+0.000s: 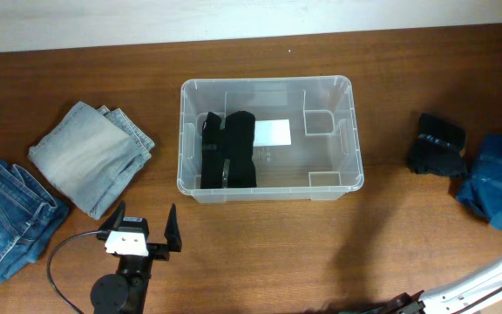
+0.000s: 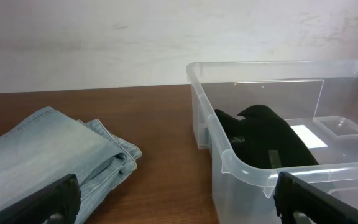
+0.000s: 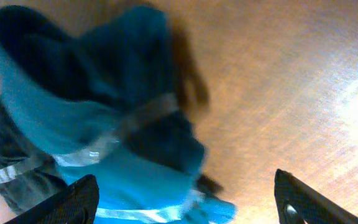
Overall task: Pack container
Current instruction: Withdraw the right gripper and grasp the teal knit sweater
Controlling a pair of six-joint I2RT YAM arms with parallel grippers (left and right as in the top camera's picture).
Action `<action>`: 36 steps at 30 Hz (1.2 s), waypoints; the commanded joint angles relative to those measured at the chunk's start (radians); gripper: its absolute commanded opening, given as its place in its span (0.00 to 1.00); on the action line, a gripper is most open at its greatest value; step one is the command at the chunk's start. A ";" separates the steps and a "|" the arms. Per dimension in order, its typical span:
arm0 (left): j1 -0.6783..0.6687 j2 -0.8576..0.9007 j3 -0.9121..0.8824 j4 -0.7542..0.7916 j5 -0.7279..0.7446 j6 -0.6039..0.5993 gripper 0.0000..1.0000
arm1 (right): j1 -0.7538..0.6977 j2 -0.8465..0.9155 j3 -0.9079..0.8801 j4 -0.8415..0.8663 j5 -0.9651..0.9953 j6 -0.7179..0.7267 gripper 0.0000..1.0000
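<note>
The clear plastic container (image 1: 267, 82) (image 2: 226, 147) is sitting upright and uncovered near the middle of the wooden table (image 1: 260, 253), showing rounded corners, a rolled rim and a white label (image 1: 271, 133) on its bottom, and holding a folded black garment (image 1: 229, 153) in its left half

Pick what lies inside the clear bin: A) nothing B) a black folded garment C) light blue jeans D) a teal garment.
B: the black garment lies in the left half of the container; the light jeans and teal garment lie outside it.
</note>
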 commanded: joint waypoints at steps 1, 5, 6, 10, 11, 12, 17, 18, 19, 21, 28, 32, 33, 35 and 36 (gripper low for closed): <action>0.005 -0.009 -0.008 0.000 -0.007 0.015 0.99 | -0.006 0.002 -0.053 0.007 -0.078 -0.053 0.82; 0.005 -0.009 -0.008 0.000 -0.007 0.015 1.00 | 0.018 0.002 -0.130 0.043 -0.122 -0.085 0.82; 0.005 -0.009 -0.008 0.000 -0.007 0.015 0.99 | 0.027 0.002 -0.141 0.048 -0.130 -0.109 0.82; 0.005 -0.009 -0.008 0.000 -0.007 0.015 1.00 | 0.077 0.002 -0.152 0.070 -0.125 -0.164 0.82; 0.005 -0.009 -0.008 0.000 -0.007 0.015 1.00 | 0.086 0.002 -0.152 0.074 -0.106 -0.164 0.82; 0.005 -0.009 -0.008 0.000 -0.007 0.015 1.00 | 0.095 0.002 -0.152 0.078 -0.079 -0.163 0.82; 0.005 -0.009 -0.008 0.000 -0.007 0.015 1.00 | 0.110 0.002 -0.170 0.100 0.005 -0.111 0.82; 0.005 -0.009 -0.008 0.000 -0.007 0.015 1.00 | 0.110 0.002 -0.177 0.105 0.004 -0.111 0.82; 0.005 -0.009 -0.008 0.000 -0.007 0.015 1.00 | 0.110 0.002 -0.188 0.110 0.003 -0.111 0.83; 0.005 -0.009 -0.008 0.000 -0.007 0.015 0.99 | 0.108 0.002 -0.214 0.126 0.003 -0.111 0.83; 0.005 -0.009 -0.008 0.000 -0.007 0.015 0.99 | 0.109 0.002 -0.326 0.212 -0.043 -0.119 0.83; 0.005 -0.009 -0.008 0.000 -0.007 0.015 1.00 | 0.109 0.002 -0.356 0.232 -0.073 -0.119 0.67; 0.005 -0.009 -0.008 0.000 -0.007 0.015 1.00 | 0.109 0.002 -0.356 0.234 -0.088 -0.119 0.58; 0.005 -0.009 -0.008 0.000 -0.007 0.015 1.00 | 0.109 0.002 -0.356 0.233 -0.111 -0.119 0.51; 0.005 -0.009 -0.008 0.000 -0.007 0.015 0.99 | 0.109 0.002 -0.356 0.231 -0.110 -0.119 0.48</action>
